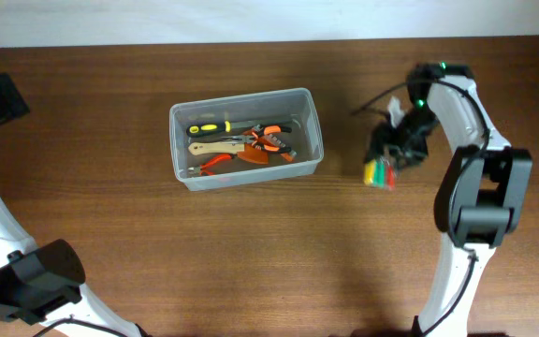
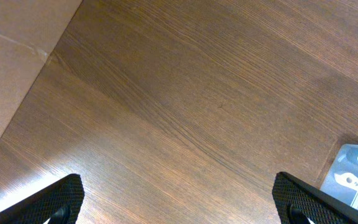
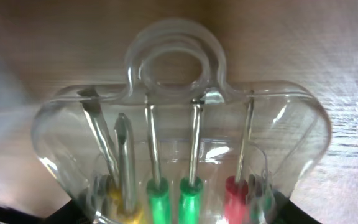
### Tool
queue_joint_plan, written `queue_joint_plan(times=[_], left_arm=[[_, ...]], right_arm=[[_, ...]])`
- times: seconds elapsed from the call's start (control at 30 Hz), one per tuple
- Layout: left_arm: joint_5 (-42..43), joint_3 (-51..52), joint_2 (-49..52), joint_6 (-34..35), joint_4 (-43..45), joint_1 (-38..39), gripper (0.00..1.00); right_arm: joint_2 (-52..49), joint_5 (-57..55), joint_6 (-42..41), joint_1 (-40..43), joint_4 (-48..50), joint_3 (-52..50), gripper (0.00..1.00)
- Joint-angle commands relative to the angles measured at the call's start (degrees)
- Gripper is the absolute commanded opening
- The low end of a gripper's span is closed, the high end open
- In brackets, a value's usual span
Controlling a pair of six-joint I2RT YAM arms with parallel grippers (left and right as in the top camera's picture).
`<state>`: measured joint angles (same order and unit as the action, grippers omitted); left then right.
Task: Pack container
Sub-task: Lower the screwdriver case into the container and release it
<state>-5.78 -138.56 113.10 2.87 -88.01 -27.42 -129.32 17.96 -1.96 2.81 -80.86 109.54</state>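
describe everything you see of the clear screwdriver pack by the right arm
The screwdriver pack is a glossy, see-through plastic case, fan-shaped, with a round hanging loop at one end. Inside, thin metal shafts fan out from yellow, green and red handles. It is just above the wooden table, right of the container and apart from it. The right gripper sits over its handle end; it grips the pack and has lifted it.

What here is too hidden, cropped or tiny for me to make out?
- Overhead: right end effector mostly hidden by its arm.
- Right wrist: its handles cut off by bottom edge.
- Left wrist: container mostly beyond right edge.
- Overhead: some tools inside too hidden to name.
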Motion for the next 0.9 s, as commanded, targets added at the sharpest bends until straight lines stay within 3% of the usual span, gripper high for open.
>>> queue_joint_plan(times=[0.0, 0.13, 0.23, 0.4, 0.63, 0.87], left_arm=[[0.4, -0.1, -0.5, 0.8, 0.1, -0.1, 0.99], [0.4, -0.1, -0.5, 0.8, 0.1, -0.1, 0.99], [0.4, -0.1, -0.5, 0.8, 0.1, -0.1, 0.99], [0.4, -0.1, -0.5, 0.8, 0.1, -0.1, 0.99], [0.4, -0.1, -0.5, 0.8, 0.1, -0.1, 0.99], [0.4, -0.1, -0.5, 0.8, 0.1, -0.1, 0.99]], right_arm=[[10.6, 2.4, -1.8, -6.8, -0.4, 9.3, 0.14], [13.6, -2.6, -1.7, -14.2, 0.1, 17.2, 0.13], [13.8, -8.7, 0.3, -21.1, 3.7, 20.9, 0.04], [11.0, -9.7, 18.5, -31.5, 13.3, 20.8, 0.04], [2.6, -9.6, 42.9, -37.4, 21.0, 20.7, 0.04], [-5.6, -9.6, 44.2, -36.8, 23.7, 20.7, 0.05]])
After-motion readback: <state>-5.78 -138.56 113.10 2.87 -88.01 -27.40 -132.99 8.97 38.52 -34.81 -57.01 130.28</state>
